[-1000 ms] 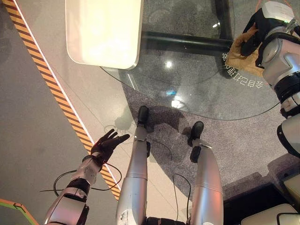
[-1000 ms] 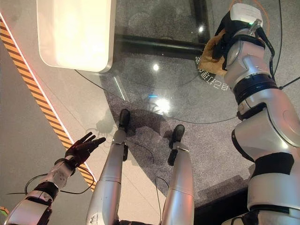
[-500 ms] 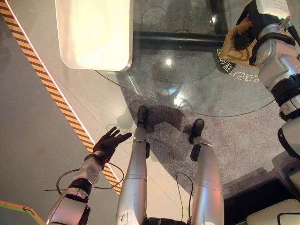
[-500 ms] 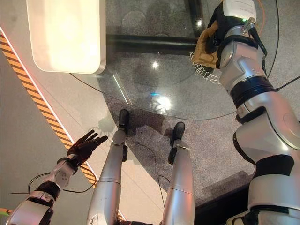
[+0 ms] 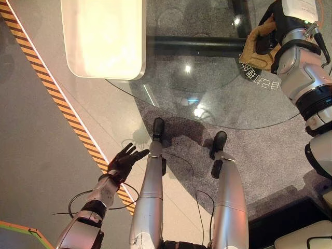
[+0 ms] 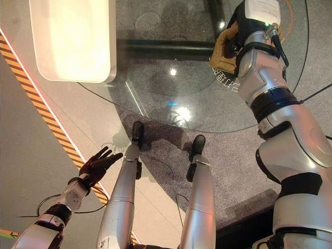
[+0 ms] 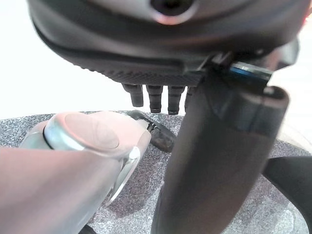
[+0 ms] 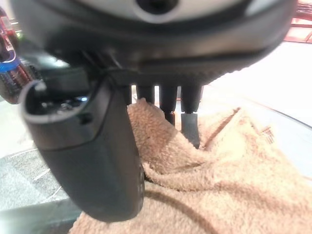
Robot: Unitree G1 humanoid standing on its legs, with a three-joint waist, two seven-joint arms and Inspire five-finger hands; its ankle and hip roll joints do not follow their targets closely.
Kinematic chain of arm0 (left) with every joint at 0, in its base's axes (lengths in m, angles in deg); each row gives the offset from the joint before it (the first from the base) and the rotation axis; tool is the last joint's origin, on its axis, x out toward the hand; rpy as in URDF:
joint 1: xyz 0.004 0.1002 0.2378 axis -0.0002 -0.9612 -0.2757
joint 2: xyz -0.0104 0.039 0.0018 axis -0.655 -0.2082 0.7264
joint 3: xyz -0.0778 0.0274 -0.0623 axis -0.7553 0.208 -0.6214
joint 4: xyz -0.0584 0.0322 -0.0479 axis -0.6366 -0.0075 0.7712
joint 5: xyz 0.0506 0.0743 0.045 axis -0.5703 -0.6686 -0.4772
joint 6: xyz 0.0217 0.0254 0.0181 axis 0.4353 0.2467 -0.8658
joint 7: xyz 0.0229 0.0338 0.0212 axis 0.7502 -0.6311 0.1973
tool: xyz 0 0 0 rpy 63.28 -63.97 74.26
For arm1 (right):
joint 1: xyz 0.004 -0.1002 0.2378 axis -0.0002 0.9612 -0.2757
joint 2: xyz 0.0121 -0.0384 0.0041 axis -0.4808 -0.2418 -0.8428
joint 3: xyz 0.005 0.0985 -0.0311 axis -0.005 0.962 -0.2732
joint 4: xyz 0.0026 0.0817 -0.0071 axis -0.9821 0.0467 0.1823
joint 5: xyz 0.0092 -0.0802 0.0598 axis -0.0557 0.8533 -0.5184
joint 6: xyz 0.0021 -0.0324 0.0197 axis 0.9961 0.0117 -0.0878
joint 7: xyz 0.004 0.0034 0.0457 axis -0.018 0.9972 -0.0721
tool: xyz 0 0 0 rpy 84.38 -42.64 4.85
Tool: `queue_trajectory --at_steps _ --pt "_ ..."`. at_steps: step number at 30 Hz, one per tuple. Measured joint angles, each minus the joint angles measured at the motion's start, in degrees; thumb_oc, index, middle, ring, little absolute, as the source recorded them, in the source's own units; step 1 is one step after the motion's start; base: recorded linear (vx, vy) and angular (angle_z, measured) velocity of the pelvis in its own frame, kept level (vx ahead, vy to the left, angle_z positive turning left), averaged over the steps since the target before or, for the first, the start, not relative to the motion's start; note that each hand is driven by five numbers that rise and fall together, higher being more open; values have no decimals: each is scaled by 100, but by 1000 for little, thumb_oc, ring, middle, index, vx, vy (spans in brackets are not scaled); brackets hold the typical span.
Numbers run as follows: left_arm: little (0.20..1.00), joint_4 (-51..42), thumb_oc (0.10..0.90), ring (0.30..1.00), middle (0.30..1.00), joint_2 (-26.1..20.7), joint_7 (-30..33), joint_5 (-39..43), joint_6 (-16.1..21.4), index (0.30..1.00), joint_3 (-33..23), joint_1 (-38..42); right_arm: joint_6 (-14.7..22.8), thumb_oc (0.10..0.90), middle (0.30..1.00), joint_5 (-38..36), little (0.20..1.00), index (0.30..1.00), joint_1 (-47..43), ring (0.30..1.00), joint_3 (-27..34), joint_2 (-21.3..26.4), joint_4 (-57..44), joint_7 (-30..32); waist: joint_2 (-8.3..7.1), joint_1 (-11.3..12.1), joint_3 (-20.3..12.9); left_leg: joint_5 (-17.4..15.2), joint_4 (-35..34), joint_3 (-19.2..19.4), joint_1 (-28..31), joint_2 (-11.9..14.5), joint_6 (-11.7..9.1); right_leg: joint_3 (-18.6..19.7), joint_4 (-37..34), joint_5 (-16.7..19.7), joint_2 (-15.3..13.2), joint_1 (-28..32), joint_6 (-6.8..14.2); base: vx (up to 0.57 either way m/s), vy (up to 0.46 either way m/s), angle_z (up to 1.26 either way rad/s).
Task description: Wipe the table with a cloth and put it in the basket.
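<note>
My right hand (image 6: pixel 243 32) rests on the tan terry cloth (image 5: pixel 255 49), fingers reaching straight over it and pressing it onto the round glass surface (image 5: pixel 218 98) near its far right side. My left hand (image 5: pixel 126 160) hangs low by the striped floor tape (image 5: pixel 62 104), fingers spread, holding nothing. With flat pressure alone, I worry the cloth bunches or slips free on slick glass. I see a white open bin at the table's left, so the drop-off is in view.

Round glass table (image 5: pixel 218 98); tan cloth (image 5: pixel 257 49) lying near its right edge.
</note>
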Motion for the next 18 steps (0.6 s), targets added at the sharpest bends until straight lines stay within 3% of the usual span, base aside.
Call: queue_trajectory --at_steps 18 --pt "900 -102 800 900 900 107 103 1 117 900 175 -50 -495 100 300 277 200 300 3 300 13 -286 -186 426 143 38 -27 87 -153 -7 31 70 -61 -36 -6 -8 51 -25 -47 -7 3 0"
